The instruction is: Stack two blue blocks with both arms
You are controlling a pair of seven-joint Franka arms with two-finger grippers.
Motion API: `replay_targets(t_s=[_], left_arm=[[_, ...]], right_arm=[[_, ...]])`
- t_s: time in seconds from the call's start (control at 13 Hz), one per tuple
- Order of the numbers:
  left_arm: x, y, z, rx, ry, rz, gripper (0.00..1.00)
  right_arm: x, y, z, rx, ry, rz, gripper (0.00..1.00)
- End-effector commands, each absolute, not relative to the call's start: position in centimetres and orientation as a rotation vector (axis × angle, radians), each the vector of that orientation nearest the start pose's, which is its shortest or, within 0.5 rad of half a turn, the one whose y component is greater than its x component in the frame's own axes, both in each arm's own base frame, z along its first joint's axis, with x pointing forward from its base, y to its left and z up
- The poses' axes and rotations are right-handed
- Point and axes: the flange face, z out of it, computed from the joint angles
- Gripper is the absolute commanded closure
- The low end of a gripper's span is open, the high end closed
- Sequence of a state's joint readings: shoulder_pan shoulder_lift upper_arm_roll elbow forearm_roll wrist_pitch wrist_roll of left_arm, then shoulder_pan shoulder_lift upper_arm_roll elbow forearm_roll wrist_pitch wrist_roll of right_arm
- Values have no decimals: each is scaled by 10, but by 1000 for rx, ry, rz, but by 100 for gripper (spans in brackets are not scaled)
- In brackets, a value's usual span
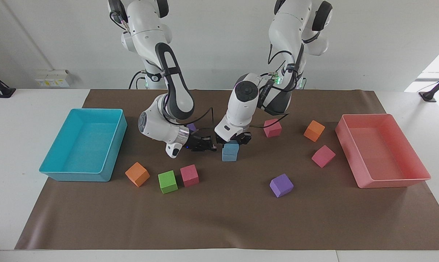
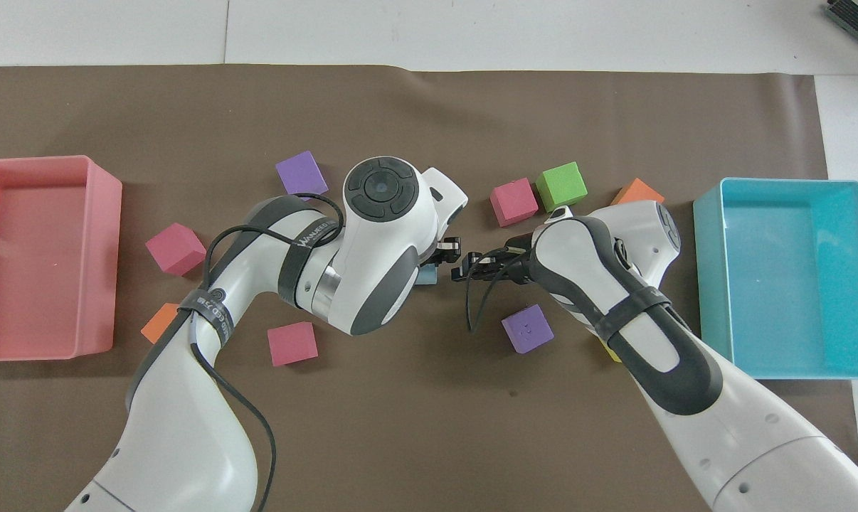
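Two light sky-blue matte foam cubes (image 1: 230, 152) are stacked near the middle of the brown-papered tabletop (image 1: 219, 218). The upper cube is grasped by the left gripper (image 1: 233, 141), whose fingers are clenched on it. The right gripper (image 1: 209, 145) is held just beside the stack, toward the cyan rectangular tray (image 1: 84, 148), its fingers clenched on nothing.
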State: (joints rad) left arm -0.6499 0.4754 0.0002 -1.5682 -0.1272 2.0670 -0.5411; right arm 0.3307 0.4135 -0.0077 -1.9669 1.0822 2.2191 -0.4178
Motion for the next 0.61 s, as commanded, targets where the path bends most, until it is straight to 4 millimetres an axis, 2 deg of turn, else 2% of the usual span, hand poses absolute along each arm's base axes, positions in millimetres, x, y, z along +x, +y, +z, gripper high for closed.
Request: replay_targets(t_s=[0.0,0.08,0.54], left_arm=[[547,-428,373,-3237,71,15,57],[547,-428,372,-3244,68,1,1],[547,-426,370,-3241,65,9,0]], right_arm=[[564,216,262,-2333,22,94,100],[564,216,262,-2333,22,94,100],[564,216,261,-2333,23,96,100]])
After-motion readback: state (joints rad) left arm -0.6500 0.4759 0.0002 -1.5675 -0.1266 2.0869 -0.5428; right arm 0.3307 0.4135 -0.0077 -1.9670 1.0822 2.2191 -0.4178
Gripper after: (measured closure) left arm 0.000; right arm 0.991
